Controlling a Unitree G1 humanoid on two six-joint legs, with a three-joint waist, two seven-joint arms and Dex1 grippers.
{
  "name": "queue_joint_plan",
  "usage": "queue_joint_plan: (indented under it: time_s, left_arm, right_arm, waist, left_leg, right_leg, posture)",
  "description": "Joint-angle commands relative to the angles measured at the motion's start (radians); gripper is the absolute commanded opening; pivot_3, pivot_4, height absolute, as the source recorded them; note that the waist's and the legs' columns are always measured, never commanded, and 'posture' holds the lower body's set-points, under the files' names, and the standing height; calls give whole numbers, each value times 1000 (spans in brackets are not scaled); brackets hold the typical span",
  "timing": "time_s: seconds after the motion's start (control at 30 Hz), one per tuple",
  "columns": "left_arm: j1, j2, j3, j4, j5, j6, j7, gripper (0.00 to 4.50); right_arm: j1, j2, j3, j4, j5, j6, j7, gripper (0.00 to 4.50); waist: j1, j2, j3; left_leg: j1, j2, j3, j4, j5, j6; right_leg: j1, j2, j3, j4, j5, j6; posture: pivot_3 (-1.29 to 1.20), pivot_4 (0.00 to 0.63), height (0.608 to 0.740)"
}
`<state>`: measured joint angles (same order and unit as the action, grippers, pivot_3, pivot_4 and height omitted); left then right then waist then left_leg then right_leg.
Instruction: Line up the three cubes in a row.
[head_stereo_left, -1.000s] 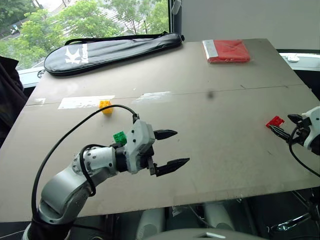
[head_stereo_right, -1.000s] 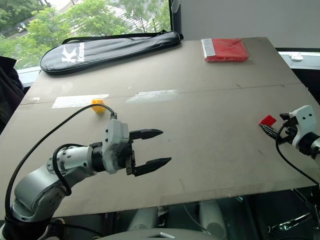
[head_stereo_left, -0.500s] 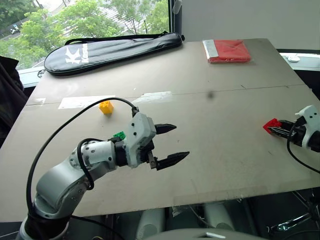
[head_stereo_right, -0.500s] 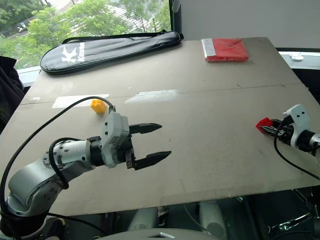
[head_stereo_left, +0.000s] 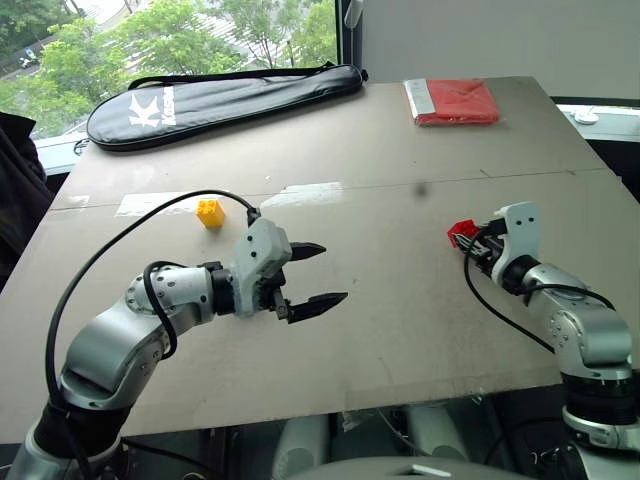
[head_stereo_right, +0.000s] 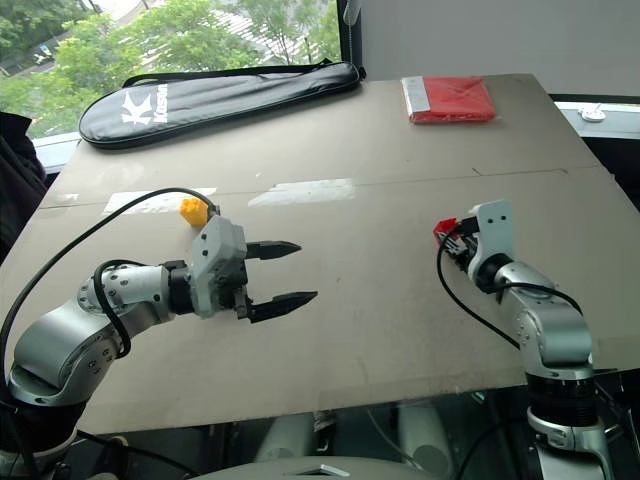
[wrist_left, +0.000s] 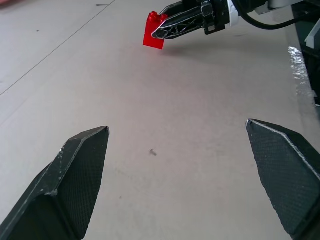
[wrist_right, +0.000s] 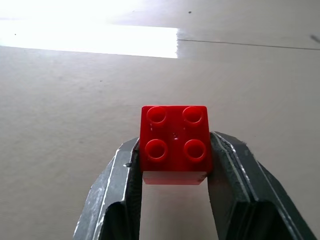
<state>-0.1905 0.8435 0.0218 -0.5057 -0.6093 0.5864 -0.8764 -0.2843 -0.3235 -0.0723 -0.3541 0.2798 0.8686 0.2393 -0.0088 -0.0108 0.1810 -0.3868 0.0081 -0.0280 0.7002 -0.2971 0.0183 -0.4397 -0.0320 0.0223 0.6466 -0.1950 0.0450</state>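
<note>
Head views: right gripper (head_stereo_left: 470, 243) clamped on red cube (head_stereo_left: 461, 231), carried just above the table (head_stereo_left: 400, 150), right of centre. Left gripper (head_stereo_left: 312, 275) wide, holding nothing, hovering left of centre. Yellow cube (head_stereo_left: 210, 212) on the table just beyond the left arm. Green cube hidden, probably behind that arm; cannot place it.

Left wrist view: own fingers (wrist_left: 75, 180) spread wide over bare board; red cube (wrist_left: 154, 31) ahead, pinched at the right gripper's fingertips (wrist_left: 172, 27).

Right wrist view: red cube (wrist_right: 174, 140) square between both fingers (wrist_right: 120, 190), studs up, seated well.

For the carry: hold level, set down flat in line with yellow, release only once the base rests on the board. Pull left arm clear first to expose green.
</note>
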Motion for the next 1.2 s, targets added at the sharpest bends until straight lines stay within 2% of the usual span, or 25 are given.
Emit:
queue_joint_plan:
  time_s: [0.03, 0.13, 0.27, 0.33, 0.43, 0.67, 0.73, 0.77, 0.9, 1.2]
  left_arm:
    - [-24, 14, 3, 56, 58, -92, -65, 4500]
    - [-26, 11, 10, 93, 82, -129, -98, 4500]
    - [-29, 2, 7, 123, 112, -169, -121, 4500]
    - [-33, -9, 3, 129, 119, -178, -123, 4500]
    - [-39, -23, -1, 130, 123, -183, -124, 4500]
    - [-41, -33, 1, 129, 120, -184, -140, 4500]
    - [-44, -37, 0, 130, 119, -182, -143, 4500]
    - [-46, -39, 0, 131, 117, -182, -144, 4500]
    - [-49, -42, -2, 136, 117, -176, -155, 4500]
    - [28, -34, 59, 112, 95, -156, -142, 4500]
  right_arm:
    - [-52, 45, 49, -31, -59, 82, -107, 1282]
    - [-90, 86, 78, -73, -57, 187, -141, 1282]
    - [-108, 114, 124, -150, -94, 322, -202, 1282]
    - [-107, 166, 138, -173, -102, 358, -237, 1282]
    - [-103, 217, 163, -184, -109, 382, -252, 1282]
    - [-129, 250, 151, -162, -127, 350, -256, 1282]
    - [-131, 257, 149, -159, -127, 345, -253, 2303]
    - [-131, 259, 149, -159, -129, 344, -252, 2623]
    - [-132, 261, 148, -158, -133, 339, -251, 4476]
    - [-121, 214, 155, -213, -132, 354, -215, 4476]
  waist:
    - [-2, 0, 0]
    - [-7, 0, 0]
    - [-7, 0, 0]
    - [-7, 0, 0]
    - [-8, 0, 0]
    - [-10, 0, 0]
    - [-10, 0, 0]
    - [-10, 0, 0]
    - [-10, 0, 0]
    - [-14, 0, 0]
  left_leg:
    - [-2, 0, 0, 0, 0, 0]
    - [-8, -1, 2, 0, 0, 0]
    - [-10, -1, -1, 0, 0, 0]
    - [-10, -1, -3, -1, 0, 0]
    - [-10, -1, -4, -1, 0, 0]
    - [-10, -1, -3, -1, 0, 0]
    - [-10, -1, -4, -1, 0, 0]
    - [-10, -1, -4, -1, 0, 0]
    - [-10, -1, -4, -1, 0, 0]
    - [-10, -1, -4, -1, 0, 0]
  right_leg:
    - [-1, -1, 0, -1, 0, 0]
    - [-7, -2, 1, -2, 3, -2]
    - [-8, -2, -2, -2, 4, -1]
    - [-8, -2, -4, -2, 4, -1]
    - [-8, -1, -4, -2, 4, 0]
    - [-8, -2, -4, -1, 4, 1]
    - [-8, -1, -4, -1, 4, 1]
    - [-8, -1, -5, -1, 5, 1]
    - [-8, -2, -5, -1, 5, 0]
    - [-8, -1, -5, -1, 5, 0]
  posture:
    - [0, 150, 701]
    - [0, 150, 701]
    - [0, 150, 701]
    - [0, 150, 701]
    - [0, 150, 701]
    - [0, 150, 701]
    - [0, 150, 701]
    - [0, 150, 701]
    - [0, 150, 701]
    - [0, 150, 701]
